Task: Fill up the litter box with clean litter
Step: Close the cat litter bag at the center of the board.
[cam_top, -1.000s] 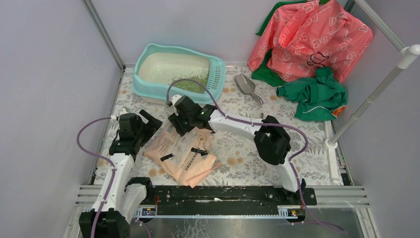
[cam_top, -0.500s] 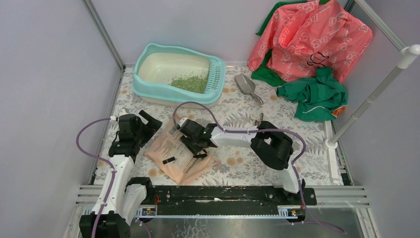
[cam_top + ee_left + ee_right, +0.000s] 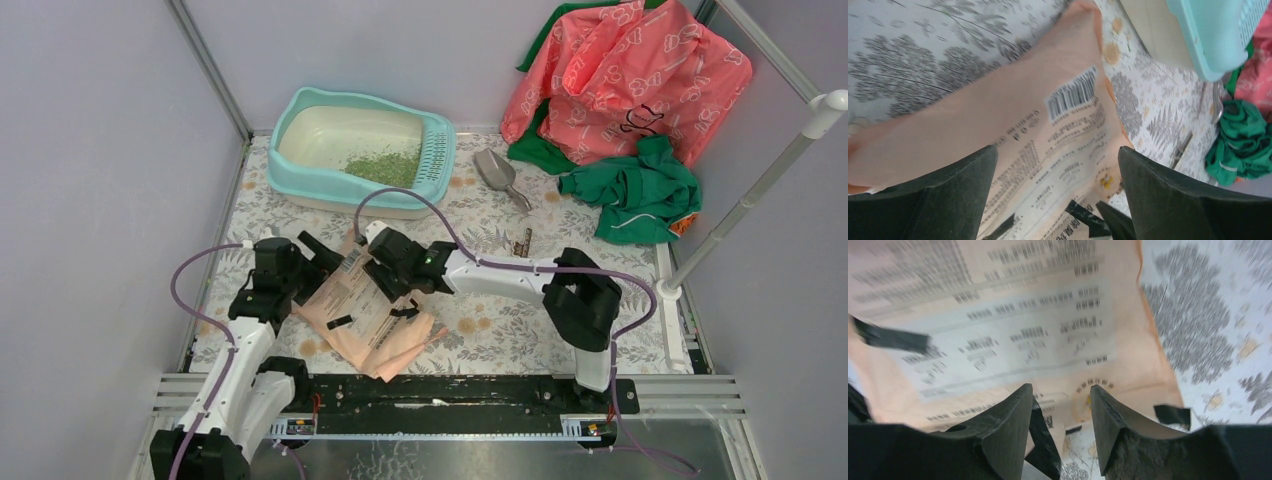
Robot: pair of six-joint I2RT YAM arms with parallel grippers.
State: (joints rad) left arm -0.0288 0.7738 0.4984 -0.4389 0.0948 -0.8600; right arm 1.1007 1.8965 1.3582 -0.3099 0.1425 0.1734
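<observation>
The light-teal litter box (image 3: 330, 97) stands at the back of the table, and its corner shows in the left wrist view (image 3: 1218, 35). A patch of green clean litter (image 3: 385, 168) lies in its cream basin near the grille. A peach printed bag (image 3: 365, 322) lies flat on the floral mat in front of it. My left gripper (image 3: 322, 255) hangs open at the bag's upper left edge, its jaws wide over the printed paper (image 3: 1056, 150). My right gripper (image 3: 383, 278) hovers over the bag (image 3: 1023, 305), jaws (image 3: 1060, 387) partly apart with nothing between them.
A grey scoop (image 3: 497, 172) lies right of the litter box. A pink printed bag (image 3: 630, 75) and green cloth (image 3: 640, 190) fill the back right corner. A white pole (image 3: 750, 200) leans at the right. A small dark object (image 3: 522, 242) lies mid-mat.
My right gripper dropped back from in front of the litter box onto the bag, then rose slightly, jaws narrower. My left arm swung right toward the bag's edge. The bag shifted slightly.
</observation>
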